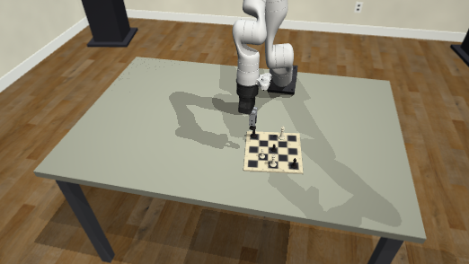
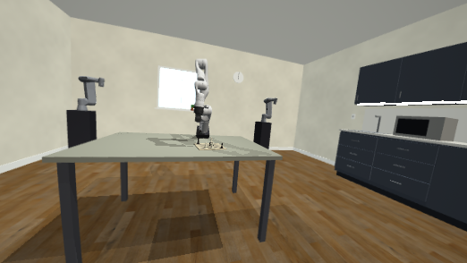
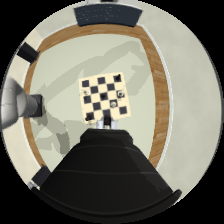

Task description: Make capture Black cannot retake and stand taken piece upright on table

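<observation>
The small chessboard (image 1: pixel 245 164) (image 3: pixel 125 113) lies on the grey table (image 1: pixel 157 135), right of its middle. My gripper (image 1: pixel 252 121) (image 3: pixel 107 120) points straight down over the board's far left corner. It is shut on a small black chess piece (image 1: pixel 252 118) that the fingers mostly hide. A black piece (image 1: pixel 253 133) (image 3: pixel 90 116) stands upright on that corner square, right under the gripper. A white piece (image 1: pixel 281 132) stands at the far edge, a black one (image 1: pixel 273 148) near the middle. Two white pieces (image 1: pixel 261 154) (image 1: pixel 273 161) and a black one (image 1: pixel 294 163) stand toward the near edge.
The arm's base (image 1: pixel 283 85) is bolted to the table behind the board. Black pedestals (image 1: pixel 110 22) stand on the floor away from the table.
</observation>
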You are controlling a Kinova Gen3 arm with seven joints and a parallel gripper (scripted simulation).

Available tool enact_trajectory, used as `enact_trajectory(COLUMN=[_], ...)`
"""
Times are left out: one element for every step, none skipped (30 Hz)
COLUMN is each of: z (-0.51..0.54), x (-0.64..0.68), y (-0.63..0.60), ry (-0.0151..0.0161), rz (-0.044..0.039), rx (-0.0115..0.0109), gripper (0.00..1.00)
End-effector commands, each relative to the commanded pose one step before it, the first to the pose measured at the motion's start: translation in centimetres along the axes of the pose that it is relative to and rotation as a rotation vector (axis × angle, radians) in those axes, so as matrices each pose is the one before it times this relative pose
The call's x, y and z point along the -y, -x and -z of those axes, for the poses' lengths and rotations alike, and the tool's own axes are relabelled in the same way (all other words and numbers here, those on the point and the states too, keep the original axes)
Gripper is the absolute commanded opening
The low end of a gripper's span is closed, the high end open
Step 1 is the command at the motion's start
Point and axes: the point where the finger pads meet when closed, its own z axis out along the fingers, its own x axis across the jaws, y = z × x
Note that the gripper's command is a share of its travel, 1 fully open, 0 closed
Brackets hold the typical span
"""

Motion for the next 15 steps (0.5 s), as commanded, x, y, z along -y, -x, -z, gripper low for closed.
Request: enact_trajectory(z=[-0.261,-0.129,-0.131,-0.131,-0.128,-0.122,0.0,0.0,-0.114,-0.104,-0.092,-0.079,-0.066,-0.053,-0.04], x=[-1.138,-0.685,-0.637,-0.585,-0.531,-0.477,0.0,0.0,-0.421,-0.366,-0.313,-0.261,-0.212,-0.166,-0.124], y=[0.165,0.21,0.224,0.232,0.232,0.227,0.0,0.0,0.215,0.199,0.179,0.156,0.131,0.106,0.081], ry=[-0.01824,0.00057,0.00048,0.00038,0.00029,0.00021,0.0,0.0,0.00014,0.00008,0.00003,0.0,-0.00002,-0.00003,-0.00003], rz=[0.02107,0.00843,0.00795,0.00742,0.00685,0.00624,0.0,0.0,0.00561,0.00495,0.00429,0.00362,0.00297,0.00235,0.00177], rx=[0.00303,0.00385,0.004,0.00404,0.00399,0.00385,0.0,0.0,0.00362,0.00332,0.00297,0.00257,0.00216,0.00173,0.00132], gripper=[0.0,0.0,0.0,0.0,0.0,0.0,0.0,0.0,0.0,0.0,0.0,0.0,0.0,0.0,0.0])
